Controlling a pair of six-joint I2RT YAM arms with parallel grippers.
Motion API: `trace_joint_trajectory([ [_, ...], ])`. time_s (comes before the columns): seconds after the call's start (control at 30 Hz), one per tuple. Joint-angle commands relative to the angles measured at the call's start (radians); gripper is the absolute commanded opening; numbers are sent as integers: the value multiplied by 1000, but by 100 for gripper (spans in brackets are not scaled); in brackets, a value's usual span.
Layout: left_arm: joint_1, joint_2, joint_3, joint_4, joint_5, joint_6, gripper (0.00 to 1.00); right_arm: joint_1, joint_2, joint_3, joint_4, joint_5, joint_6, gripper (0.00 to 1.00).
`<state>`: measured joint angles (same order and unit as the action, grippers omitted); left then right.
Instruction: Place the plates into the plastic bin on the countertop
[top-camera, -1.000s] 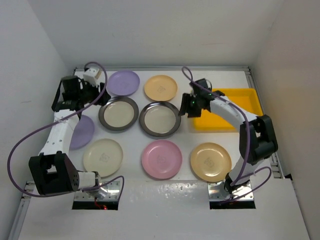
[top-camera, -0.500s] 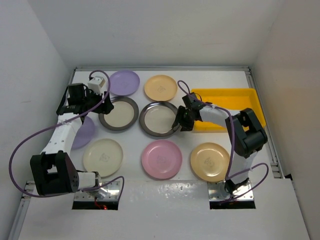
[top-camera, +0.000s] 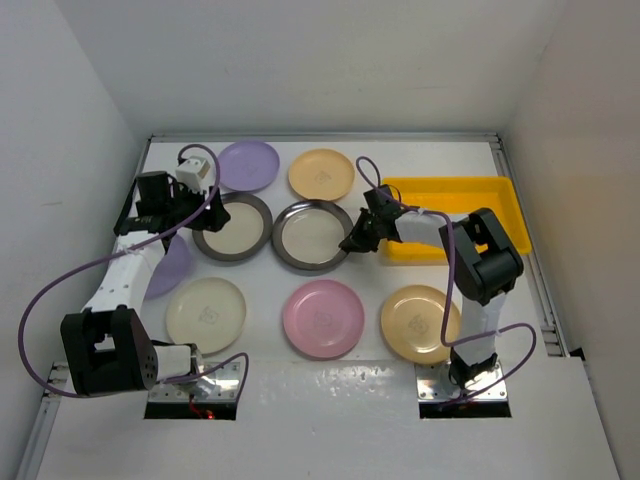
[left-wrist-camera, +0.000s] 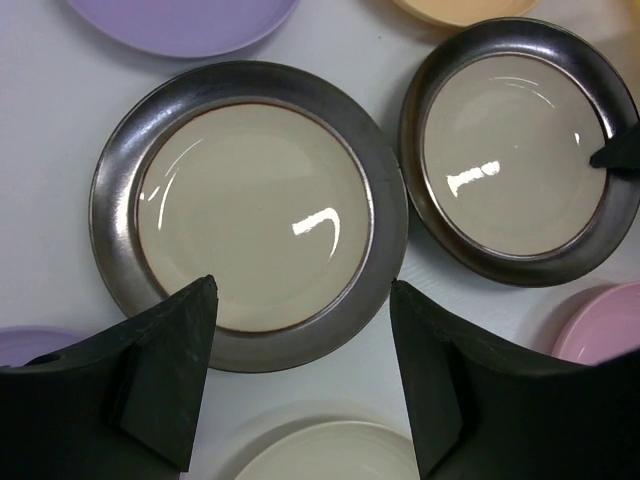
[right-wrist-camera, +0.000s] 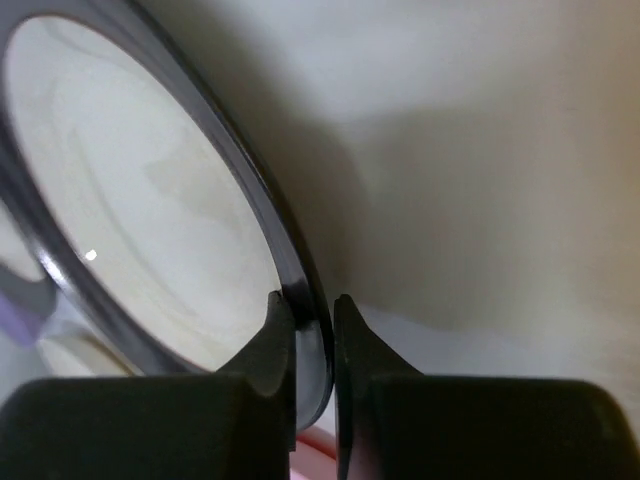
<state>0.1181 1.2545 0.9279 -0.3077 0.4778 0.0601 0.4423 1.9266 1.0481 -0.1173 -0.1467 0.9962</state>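
since the earlier frames the left gripper (top-camera: 192, 196) has come down a little, and the right gripper (top-camera: 358, 238) has moved off the bin's left wall. left gripper: fingers apart, hovering over the left rim of the left dark-rimmed plate (left-wrist-camera: 250, 215), two plates left of the bin, likely lining up to straddle it. right gripper: fingers pinched on the rim of the right dark-rimmed plate (top-camera: 312, 235), just left of the bin, presumably for transfer into it

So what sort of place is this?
Likely a robot test booth: bare white walls around a white countertop, a left arm and right arm bolted at its edge, plates in neat rows beside a yellow bin.
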Motion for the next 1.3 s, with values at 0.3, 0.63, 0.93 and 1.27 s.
trace_joint_trajectory([
  [0.3,-6,-21,-17,67,56,-16,71,-30,-263,10,60,-17,-99,0],
  [0.63,-15,19,3,76,65,-16,71,-247,-560,-49,153,-132,-65,0],
  [0.93,-24,201,331,-177,67,52,75,-665,-775,-230,18,-93,-91,0],
  [1.27,22,588,799,-553,13,126,70,-875,-640,-189,-38,-209,-157,0],
])
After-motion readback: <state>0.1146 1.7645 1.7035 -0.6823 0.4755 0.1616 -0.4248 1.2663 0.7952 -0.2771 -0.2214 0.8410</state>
